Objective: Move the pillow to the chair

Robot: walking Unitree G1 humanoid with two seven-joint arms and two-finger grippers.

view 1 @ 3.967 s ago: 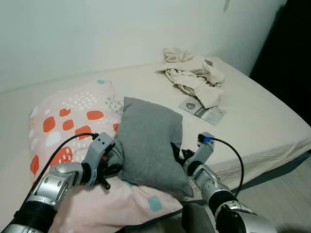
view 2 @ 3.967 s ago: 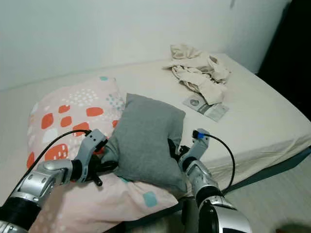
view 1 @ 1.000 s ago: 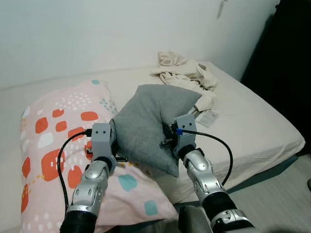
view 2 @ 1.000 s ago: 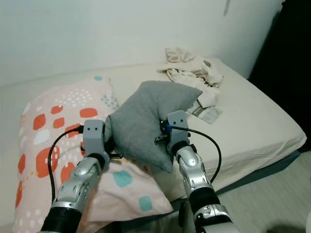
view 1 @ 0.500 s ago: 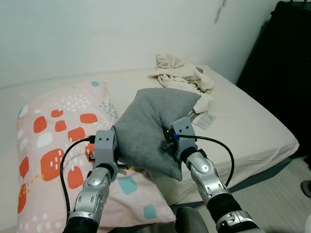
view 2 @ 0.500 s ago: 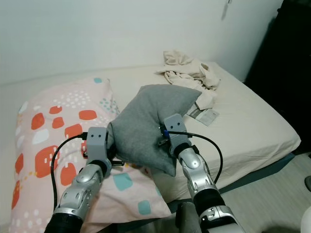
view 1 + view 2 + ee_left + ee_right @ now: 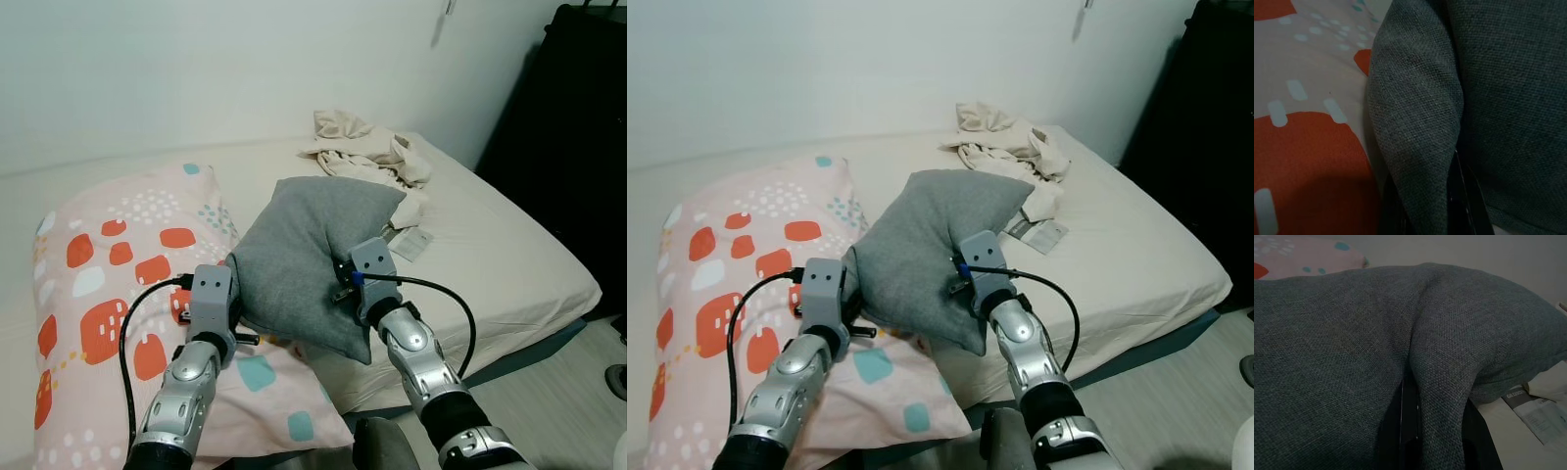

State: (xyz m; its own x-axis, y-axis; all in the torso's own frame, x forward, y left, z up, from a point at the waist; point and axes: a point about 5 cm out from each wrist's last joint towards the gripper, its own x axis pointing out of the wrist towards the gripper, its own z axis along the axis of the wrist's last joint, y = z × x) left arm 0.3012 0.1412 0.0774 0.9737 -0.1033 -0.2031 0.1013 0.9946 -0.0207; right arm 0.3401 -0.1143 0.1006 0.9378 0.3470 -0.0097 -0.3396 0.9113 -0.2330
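Carry step: grey pillow [image 7: 309,257] held off the bed [image 7: 509,264], above the patterned pillow [image 7: 108,264]. Left tool [image 7: 227,302] and right tool [image 7: 345,286] each pinch a fabric fold. Next: turn toward chair, hold both pinches.

The pillow [image 7: 309,259] is plain grey, woven and plump — it's up off the bed, tilted with one corner toward the wall and another hanging low. Its sides are bunched into folds, and its lower edge hangs just over a pink patterned cushion — touching or not, I can't tell.
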